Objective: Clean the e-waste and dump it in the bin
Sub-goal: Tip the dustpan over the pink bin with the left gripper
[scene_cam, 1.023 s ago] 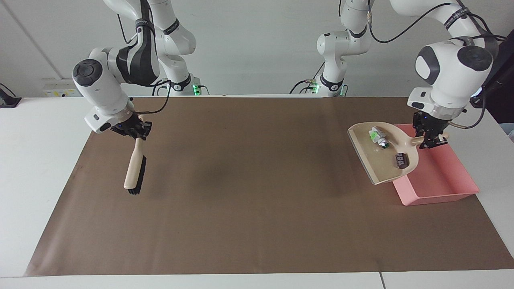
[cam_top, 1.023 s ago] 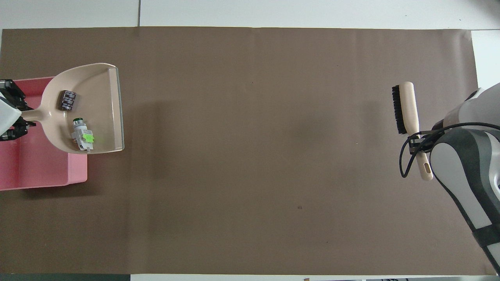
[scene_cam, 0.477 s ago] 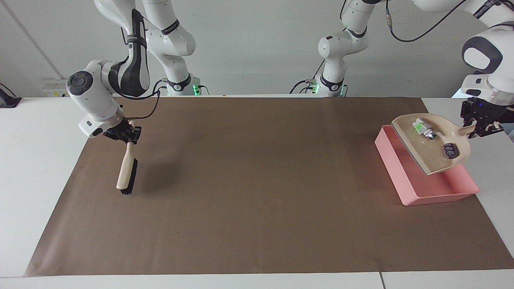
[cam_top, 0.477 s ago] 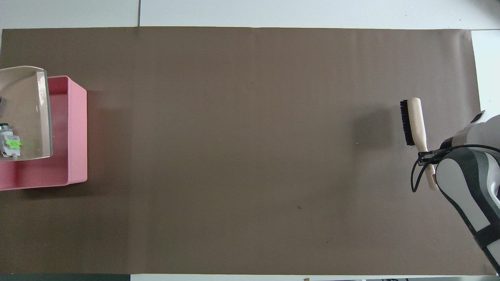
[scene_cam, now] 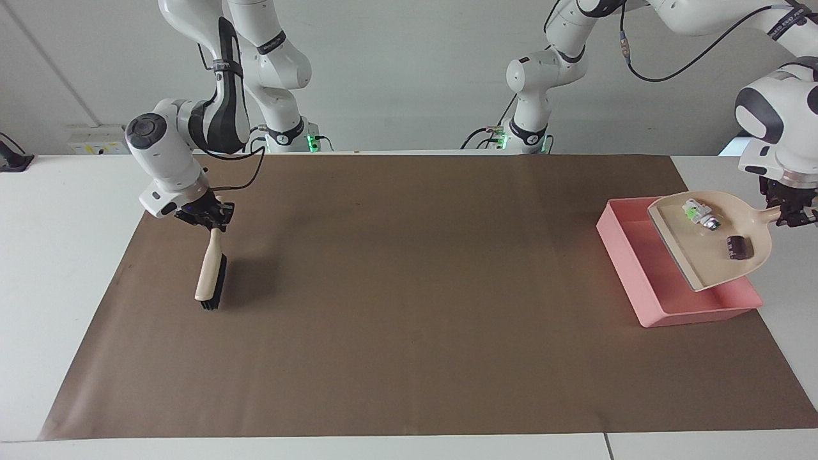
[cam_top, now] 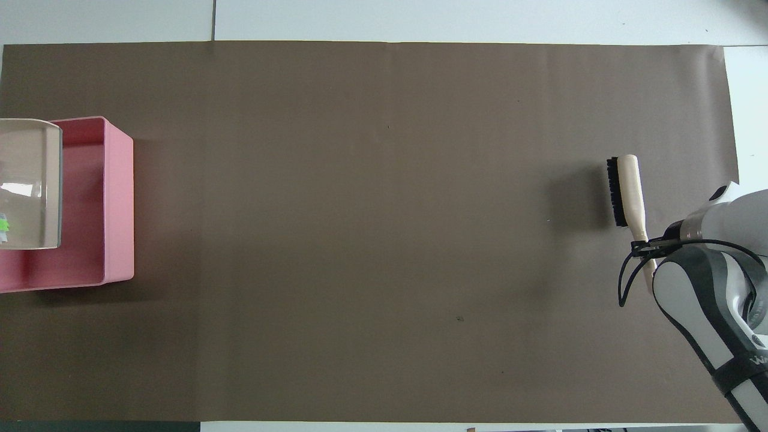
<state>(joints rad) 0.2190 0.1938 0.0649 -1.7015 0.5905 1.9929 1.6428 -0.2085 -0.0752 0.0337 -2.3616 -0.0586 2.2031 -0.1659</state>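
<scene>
The e-waste lies in a beige dustpan (scene_cam: 696, 259): a white part with a green patch (scene_cam: 700, 214) and a black part (scene_cam: 737, 246). My left gripper (scene_cam: 791, 214) is shut on the dustpan's handle and holds the pan, tilted, over the pink bin (scene_cam: 623, 268). In the overhead view the dustpan (cam_top: 30, 180) covers the outer part of the bin (cam_top: 114, 198), and only the green patch of the white part (cam_top: 3, 227) shows at the frame's edge. My right gripper (scene_cam: 204, 217) is shut on the handle of a brush (scene_cam: 211, 278), whose bristle end hangs down close to the mat.
A brown paper mat (scene_cam: 409, 287) covers most of the white table. The bin stands at the left arm's end of the mat. The brush (cam_top: 624, 192) hangs over the right arm's end. Power sockets sit on the wall by the right arm's base.
The left gripper carried the dustpan from the bin's inner edge to over the bin, toward the left arm's end. The right gripper shifted the brush slightly and lowered it.
</scene>
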